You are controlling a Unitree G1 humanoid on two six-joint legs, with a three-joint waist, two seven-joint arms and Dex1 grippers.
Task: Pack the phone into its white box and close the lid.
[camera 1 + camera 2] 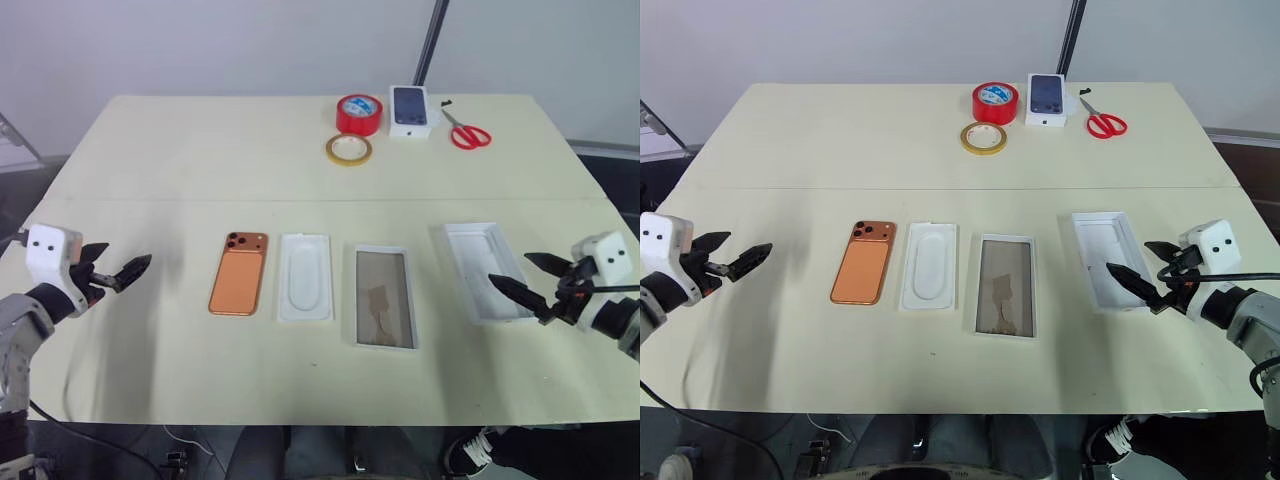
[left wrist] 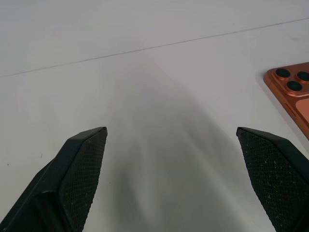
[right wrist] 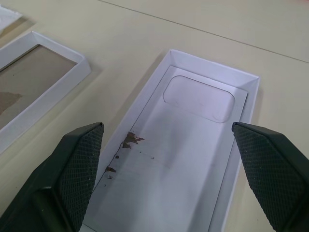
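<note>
Phone: the phone (image 1: 239, 273) lies face down toward the near edge of the table (image 1: 180, 160), left of centre, lenses at its far end, with the white insert (image 1: 305, 276) just beside it.
Handling: stiff, smooth, probably slippery; the slab lies flat on the table, so the long side edges are the place to pinch.
Box: the white box (image 1: 382, 297) sits right of the insert, open, its floor bare.
Lid: the lid (image 1: 486, 271) rests further right, inside up; light thin-walled card, likely to buckle if squeezed.
Left gripper: the left gripper (image 1: 119, 273) is spread wide and empty near the table's left edge.
Right gripper: the right gripper (image 1: 531, 280) is spread wide and empty, hanging over the lid's near end.
</note>
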